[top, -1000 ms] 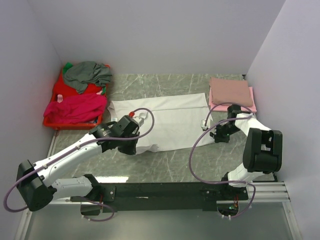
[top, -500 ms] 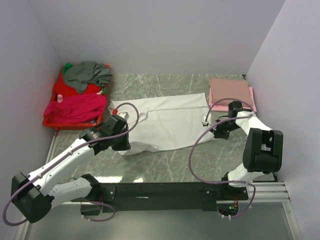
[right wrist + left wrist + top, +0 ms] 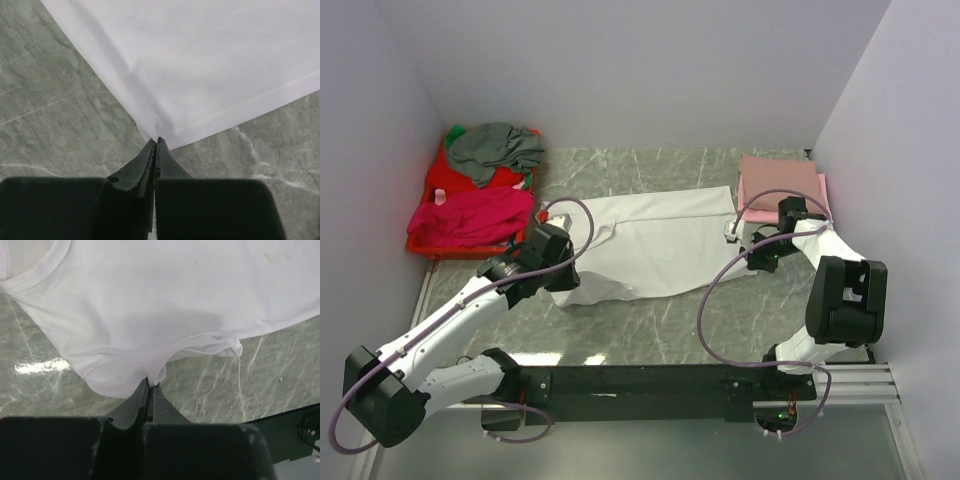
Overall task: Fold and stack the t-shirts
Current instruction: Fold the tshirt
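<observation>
The white t-shirt (image 3: 655, 240) lies spread across the middle of the table. My left gripper (image 3: 558, 278) is shut on its near-left edge, below the collar. In the left wrist view the closed tips of the left gripper (image 3: 150, 383) pinch a bunched fold of the white t-shirt (image 3: 165, 295). My right gripper (image 3: 756, 260) is shut on the t-shirt's near-right corner. In the right wrist view the right gripper (image 3: 156, 141) pinches the hemmed corner of the white t-shirt (image 3: 210, 60). Folded pale pink t-shirts (image 3: 782, 185) are stacked at the far right.
A red plastic basket (image 3: 428, 243) stands at the far left. It holds a grey t-shirt (image 3: 495, 150), a magenta t-shirt (image 3: 470, 215) and a bit of green cloth (image 3: 526, 181). White walls close in the left, back and right. Green marble tabletop (image 3: 670, 320) shows in front of the shirt.
My left gripper has moved back with the shirt's near-left edge, drawing it out. My right gripper has moved a little farther back with the corner. The shirt lies more stretched.
</observation>
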Robot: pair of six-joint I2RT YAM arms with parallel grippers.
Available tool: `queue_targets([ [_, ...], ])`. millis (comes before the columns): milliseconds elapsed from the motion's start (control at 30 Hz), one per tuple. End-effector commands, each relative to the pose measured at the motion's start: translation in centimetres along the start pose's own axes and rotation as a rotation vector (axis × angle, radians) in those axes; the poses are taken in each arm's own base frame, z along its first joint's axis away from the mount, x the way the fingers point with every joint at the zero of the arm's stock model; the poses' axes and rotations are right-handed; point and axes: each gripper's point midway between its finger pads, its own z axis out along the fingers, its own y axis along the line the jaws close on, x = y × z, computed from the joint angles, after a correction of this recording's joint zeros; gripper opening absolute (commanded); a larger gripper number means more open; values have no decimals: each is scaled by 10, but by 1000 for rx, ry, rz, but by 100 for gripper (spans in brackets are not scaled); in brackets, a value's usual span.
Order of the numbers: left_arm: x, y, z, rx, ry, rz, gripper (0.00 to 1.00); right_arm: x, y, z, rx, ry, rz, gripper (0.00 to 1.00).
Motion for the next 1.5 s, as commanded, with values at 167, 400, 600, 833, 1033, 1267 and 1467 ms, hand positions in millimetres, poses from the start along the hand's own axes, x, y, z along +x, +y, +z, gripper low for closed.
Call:
queue_targets([
  [167, -29, 2, 4, 5, -115, -27, 1, -11, -32, -8, 90, -34, 25, 0],
  [400, -50, 4, 11, -26, -185, -27, 1, -13, -43, -7, 128, -46, 60, 0],
  [600, -65, 10, 25, -81, -234, 46, 1, -12, -50, -5, 146, -45, 81, 0],
  [833, -80, 17, 37, -138, -288, 111, 1, -11, -59, -4, 171, -42, 101, 0],
  [1033, -99, 12, 37, -148, -335, 151, 1, -12, -70, -4, 190, -44, 121, 0],
  [1267, -123, 3, 42, -159, -363, 272, 1, -10, -78, 1, 195, -41, 157, 0],
  [1467, -147, -5, 47, -182, -413, 367, 1, -8, -84, 3, 204, -33, 175, 0],
])
